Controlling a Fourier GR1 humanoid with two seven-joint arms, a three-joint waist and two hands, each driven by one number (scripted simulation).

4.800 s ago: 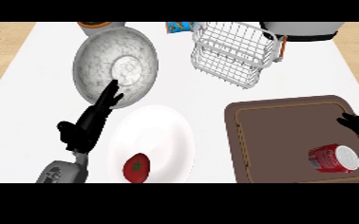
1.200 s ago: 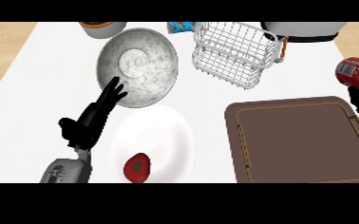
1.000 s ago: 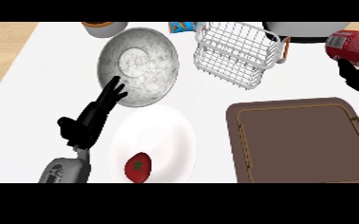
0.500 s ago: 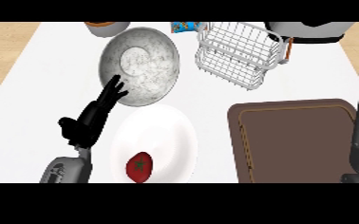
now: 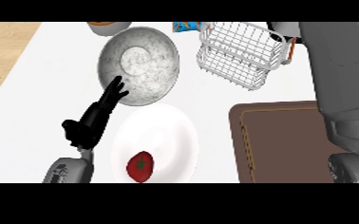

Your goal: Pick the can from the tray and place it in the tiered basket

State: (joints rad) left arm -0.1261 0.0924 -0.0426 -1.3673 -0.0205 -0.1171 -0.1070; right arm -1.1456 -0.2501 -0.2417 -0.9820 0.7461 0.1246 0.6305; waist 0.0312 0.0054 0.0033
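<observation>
From my head, looking steeply down: my left hand (image 5: 89, 121) rests at the lower left of the counter (image 5: 56, 66), fingers straight and spread, holding nothing. Its fingertips reach up over the lower rim of the grey speckled bowl (image 5: 138, 65), and the palm lies just left of the white plate (image 5: 155, 140). The grey left forearm (image 5: 68, 171) comes in below it.

On the plate sits a red tomato (image 5: 141, 165) with a green stalk, near the plate's lower edge.

Up the right side runs my right forearm (image 5: 336, 80), a broad grey shape from the lower edge to the top. It covers the right part of the brown tray (image 5: 277, 140) and ends near the wire basket (image 5: 242, 52). My right hand I cannot find; it seems to lie past the top edge or behind the arm, so I cannot say how its fingers stand.

The basket is white wire, tilted in view, standing at the upper right just beside the bowl. The tray lies below it, well apart from the plate's right rim.

The can I cannot make out anywhere: not on the bare part of the tray, and nothing in the basket reads clearly as a can.

At the top edge show part of a grey pot with an orange rim (image 5: 108, 26) above the bowl and a blue packet (image 5: 188, 26) between bowl and basket.
</observation>
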